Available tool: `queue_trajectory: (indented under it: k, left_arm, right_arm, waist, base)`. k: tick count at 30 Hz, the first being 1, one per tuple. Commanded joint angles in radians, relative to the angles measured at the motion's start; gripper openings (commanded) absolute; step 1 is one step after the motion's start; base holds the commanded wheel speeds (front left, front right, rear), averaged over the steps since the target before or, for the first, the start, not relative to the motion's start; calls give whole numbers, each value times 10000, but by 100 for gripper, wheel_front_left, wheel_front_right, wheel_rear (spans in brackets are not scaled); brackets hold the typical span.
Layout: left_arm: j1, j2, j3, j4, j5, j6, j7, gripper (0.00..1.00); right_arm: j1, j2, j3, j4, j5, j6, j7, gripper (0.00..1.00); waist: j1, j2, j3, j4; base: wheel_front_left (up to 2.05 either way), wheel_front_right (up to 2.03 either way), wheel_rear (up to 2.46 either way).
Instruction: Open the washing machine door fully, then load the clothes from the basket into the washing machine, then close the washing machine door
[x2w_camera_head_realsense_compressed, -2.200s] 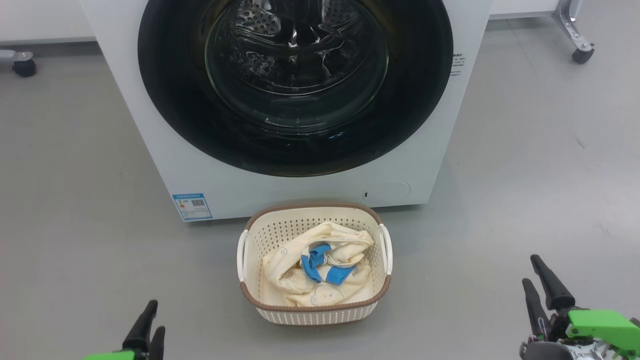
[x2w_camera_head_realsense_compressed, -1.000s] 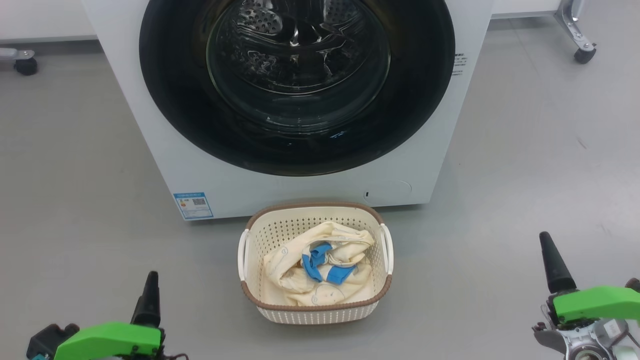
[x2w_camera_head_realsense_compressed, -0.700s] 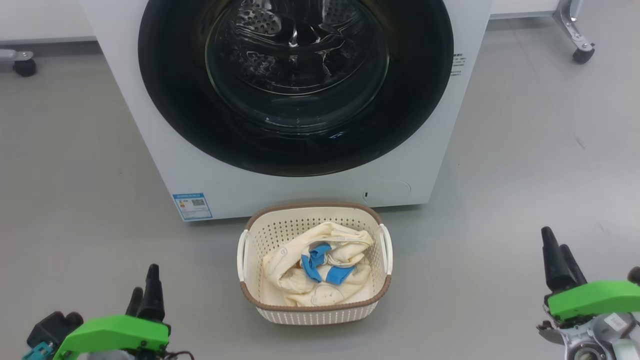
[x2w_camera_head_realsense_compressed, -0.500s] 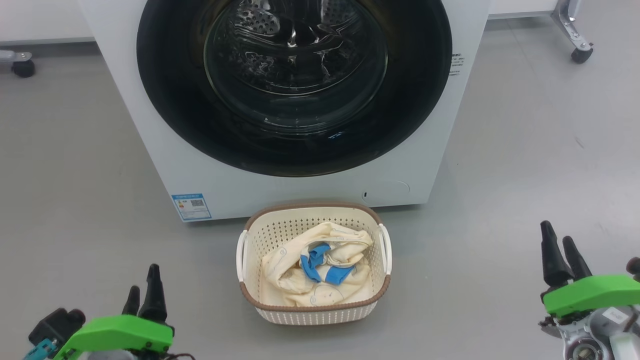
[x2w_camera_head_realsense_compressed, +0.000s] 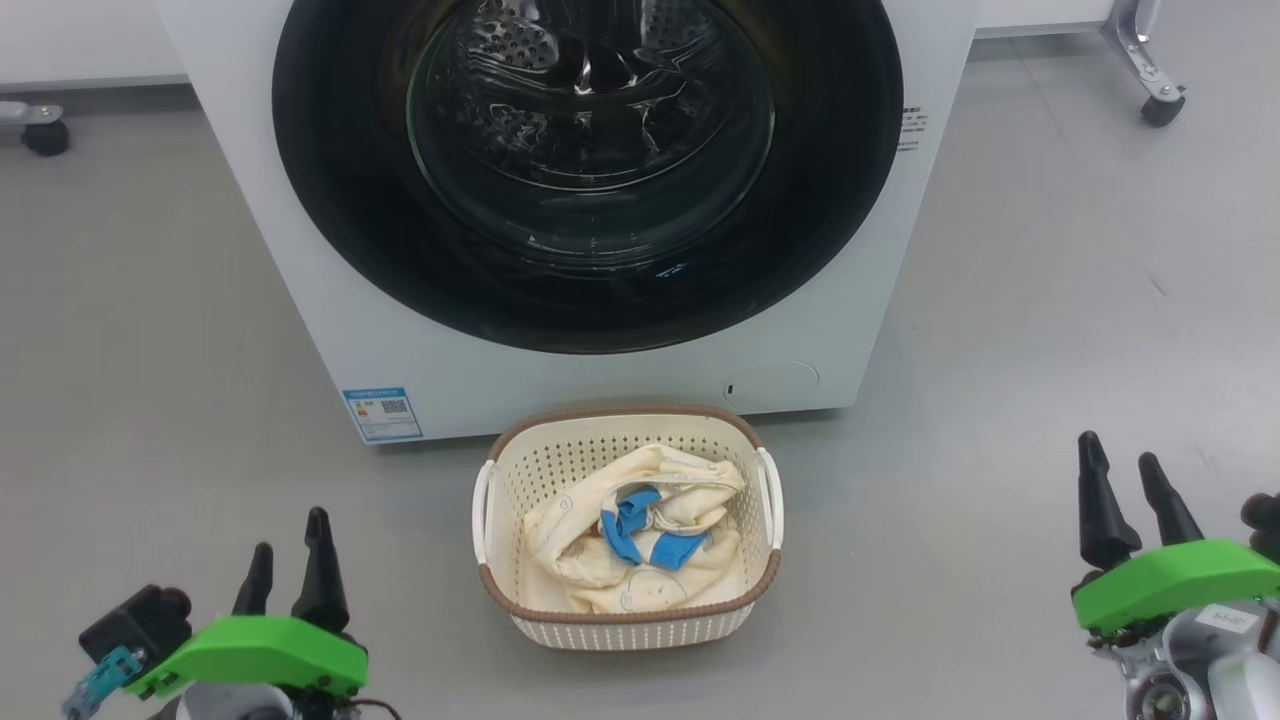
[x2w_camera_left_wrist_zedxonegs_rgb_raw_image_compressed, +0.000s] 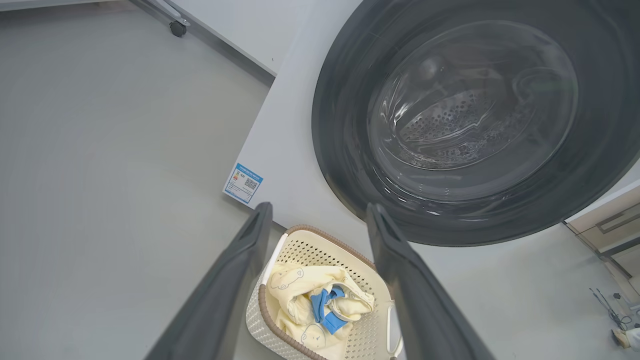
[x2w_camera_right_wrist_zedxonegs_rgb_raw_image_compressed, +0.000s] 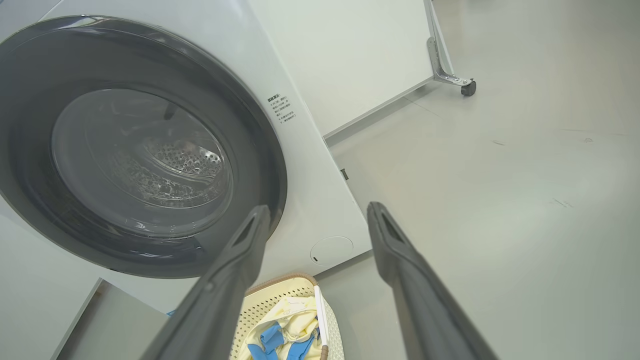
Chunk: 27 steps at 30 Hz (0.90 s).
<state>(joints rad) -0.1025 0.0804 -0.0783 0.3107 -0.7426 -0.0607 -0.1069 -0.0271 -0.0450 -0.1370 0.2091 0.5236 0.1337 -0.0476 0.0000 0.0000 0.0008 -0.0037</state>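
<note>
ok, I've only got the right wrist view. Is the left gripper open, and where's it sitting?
Observer: Open and empty. In the head view the left gripper hangs low, left of the basket and apart from it.
Operator: Basket's cropped for me. Clothes all inside?
Observer: Yes. The clothes lie bunched inside the rim, with nothing hanging over.

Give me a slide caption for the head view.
Washing machine door shut, clothes in basket, left tool and right tool open, empty.
</note>
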Motion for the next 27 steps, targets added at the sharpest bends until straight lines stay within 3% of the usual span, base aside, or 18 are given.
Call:
queue_trajectory:
  k: [1,27]
  left_arm:
    - [-621,264,141,-292,402,43,-163,100]
    - [-1031,347,-250,-54,3429,171,-919,100]
  right_arm:
    - [-571,-161,58,-449,-408,-18,-172,100]
    - [-534,-89,201,-1148,-3788,-25,-387,100]
  waist:
    - [0,0,1,7]
    - [0,0,32,4]
  base:
    - [0,0,0]
    - [0,0,0]
